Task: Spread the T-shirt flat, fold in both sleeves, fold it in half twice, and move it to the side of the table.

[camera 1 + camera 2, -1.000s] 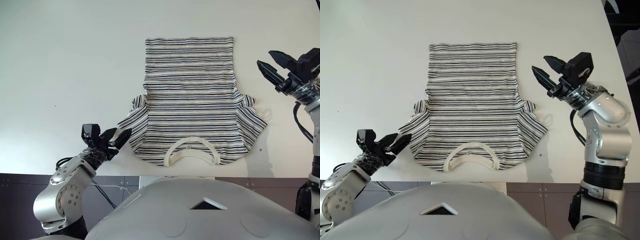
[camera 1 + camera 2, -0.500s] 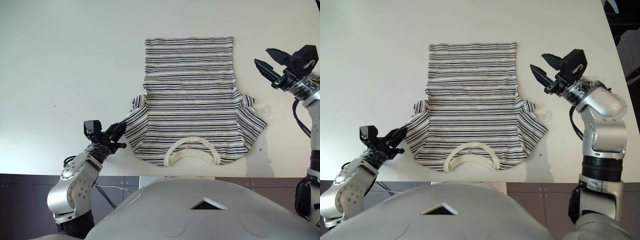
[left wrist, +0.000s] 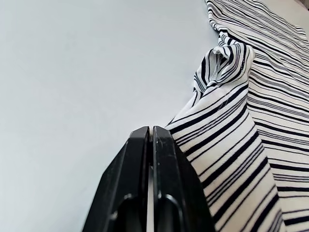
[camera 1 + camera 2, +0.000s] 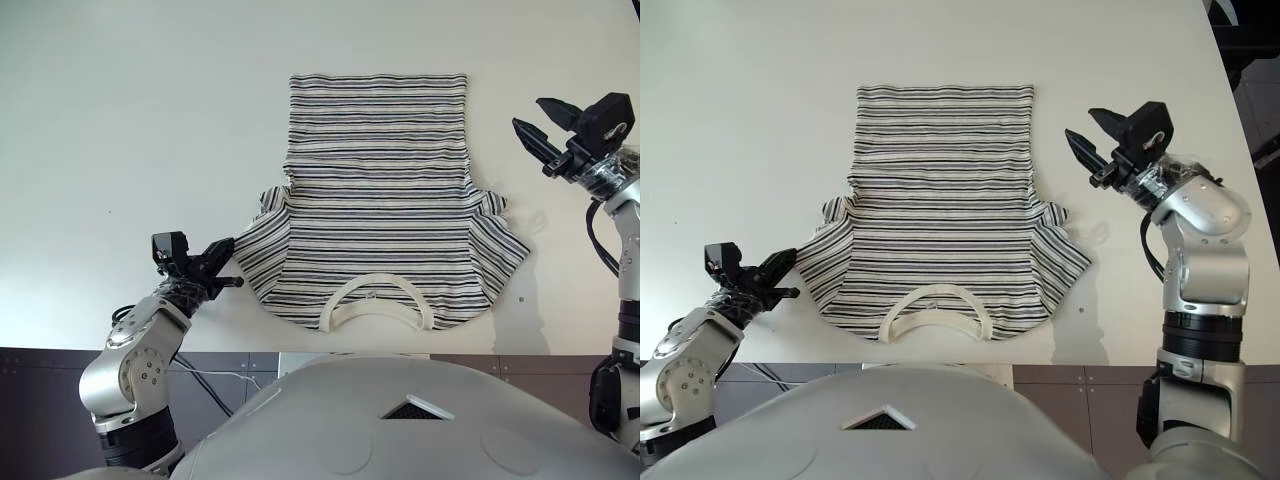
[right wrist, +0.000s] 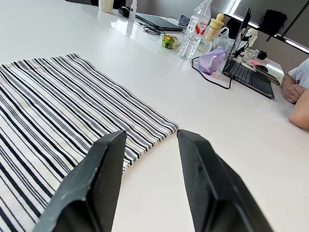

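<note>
The striped T-shirt (image 4: 378,190) lies face up on the white table (image 4: 130,130), its cream collar (image 4: 378,300) toward the front edge and its hem far. Both sleeves are bunched against the body. My left gripper (image 4: 232,262) sits low at the front left, shut on the tip of the left sleeve (image 3: 217,111); the left wrist view shows the two fingers (image 3: 140,159) pressed together with striped cloth coming out at their tip. My right gripper (image 4: 528,112) hovers open above bare table, right of the shirt's upper side edge, with nothing between its fingers (image 5: 104,179).
The table's front edge (image 4: 200,348) runs close behind the collar and my left gripper. Bottles (image 5: 195,34), a laptop (image 5: 251,72) and cables (image 5: 212,77) stand on a far stretch of the table. Bare table lies left of and beyond the shirt.
My left gripper closed on the left sleeve tip and drew it left; the shirt shifted slightly with it. The right gripper stayed nearly still, open.
</note>
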Motion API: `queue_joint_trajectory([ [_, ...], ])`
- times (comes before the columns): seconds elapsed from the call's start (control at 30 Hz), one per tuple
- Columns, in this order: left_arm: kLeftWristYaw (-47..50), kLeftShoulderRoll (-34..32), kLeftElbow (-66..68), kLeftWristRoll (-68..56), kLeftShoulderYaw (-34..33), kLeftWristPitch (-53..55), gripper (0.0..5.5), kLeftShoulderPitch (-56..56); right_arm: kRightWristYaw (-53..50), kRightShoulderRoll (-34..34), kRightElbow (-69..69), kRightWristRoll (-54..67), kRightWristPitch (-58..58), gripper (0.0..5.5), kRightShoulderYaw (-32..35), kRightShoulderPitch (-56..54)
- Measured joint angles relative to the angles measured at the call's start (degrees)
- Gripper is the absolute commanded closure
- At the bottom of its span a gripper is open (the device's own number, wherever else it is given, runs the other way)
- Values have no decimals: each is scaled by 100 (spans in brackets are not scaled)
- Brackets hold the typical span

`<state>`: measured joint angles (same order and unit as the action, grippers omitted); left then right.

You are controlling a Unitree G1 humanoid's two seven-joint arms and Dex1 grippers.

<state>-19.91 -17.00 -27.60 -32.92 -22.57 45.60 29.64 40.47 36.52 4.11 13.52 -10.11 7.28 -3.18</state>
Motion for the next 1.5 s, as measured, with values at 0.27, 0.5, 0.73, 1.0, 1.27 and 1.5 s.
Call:
queue_joint_trajectory([
  [0.27,-267,-205,-292,-8,-8,-348,537,-62,-91,-9,-20,-89,73,355,0,23],
  [0.5,-847,-416,-657,2,219,-860,537,115,-116,-24,-53,-155,124,355,-8,23],
  [0.73,-2028,-933,-1080,750,1132,-2410,537,605,-117,-68,-79,-205,148,355,-77,18],
  [1.0,-2427,-1488,-132,2452,2260,-3967,506,517,-51,-106,-227,-227,171,355,-309,-213],
  [1.27,-2639,-1747,-718,2177,2454,-4035,452,281,-35,-105,-225,-225,173,355,-340,-130],
  [1.5,-2868,-2092,-140,1671,1761,-4296,452,-363,262,-70,-489,-558,296,355,-845,103],
])
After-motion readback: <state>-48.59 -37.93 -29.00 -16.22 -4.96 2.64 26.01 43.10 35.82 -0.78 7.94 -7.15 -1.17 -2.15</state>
